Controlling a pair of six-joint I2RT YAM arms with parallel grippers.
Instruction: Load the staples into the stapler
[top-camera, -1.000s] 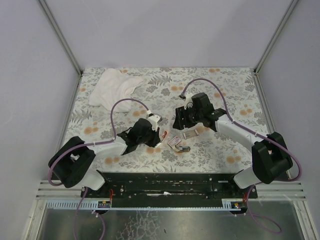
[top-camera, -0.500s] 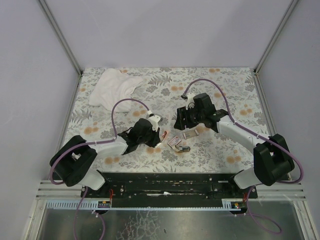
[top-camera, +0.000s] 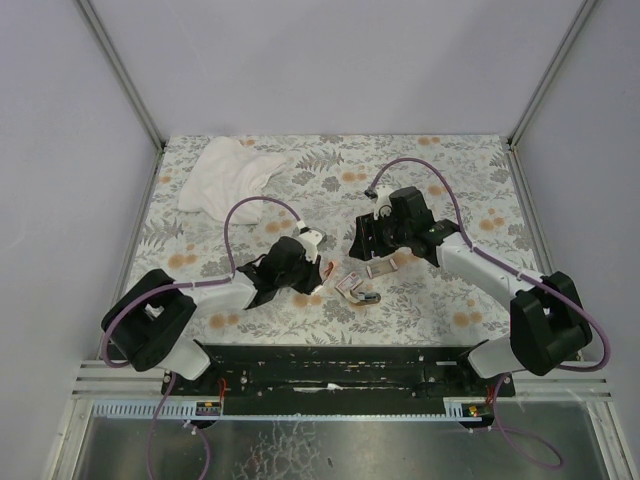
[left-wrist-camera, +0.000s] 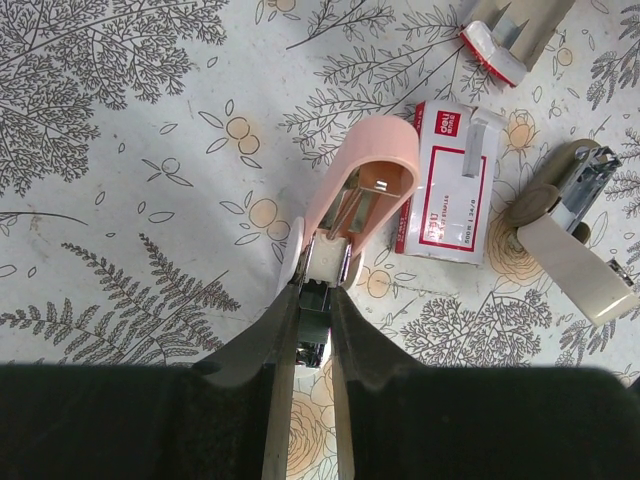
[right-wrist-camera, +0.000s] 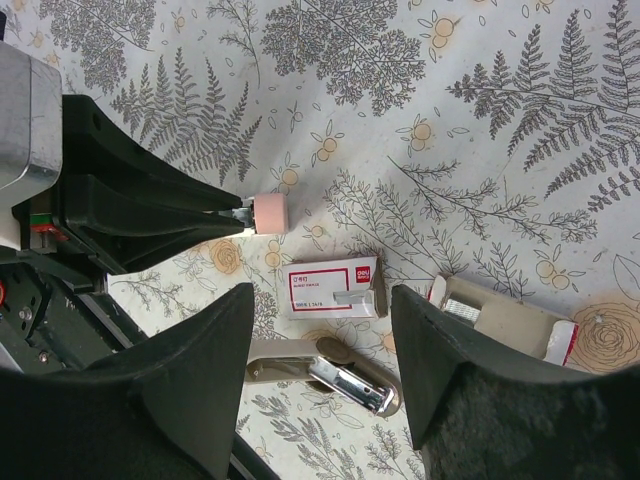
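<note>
While the desk (top-camera: 470, 190) carries a fern-and-blossom print over its whole top, plain grey walls (top-camera: 330, 60) close it on three sides and metal posts (top-camera: 120, 70) rise from the far corners. White cloth (top-camera: 228, 175): crumpled at the far left corner. Left arm (top-camera: 215, 295): base at the near left corner, stretched low toward the desk's middle, purple cable looped over it. Left claw (left-wrist-camera: 315, 285): narrow, pinched on the rear end of the stapler (left-wrist-camera: 360, 190). The stapler's pink nose points away from the claw and silver metal shows inside the shell; cannot tell whether the nose touches the desk. The stapler sits just left of the desk's middle, nearer the near edge than the far one. Red staple box (left-wrist-camera: 447, 183): flat, pale label up, just beside the stapler on the right-edge side, apart from it. A short silver strip (left-wrist-camera: 480, 135) lies at one end of the box. Tan tray (left-wrist-camera: 505, 35) with a red end: beyond the box, toward the far edge. Beige-and-silver tool (left-wrist-camera: 570, 225): near the box, toward the near right. Right arm (top-camera: 480, 265): base at the near right corner, elbow bent, reaching in to the middle, wrist pitched down. Right claw (right-wrist-camera: 320, 300): wide, holding nothing, hanging over the box, which shows between its fingers.
</note>
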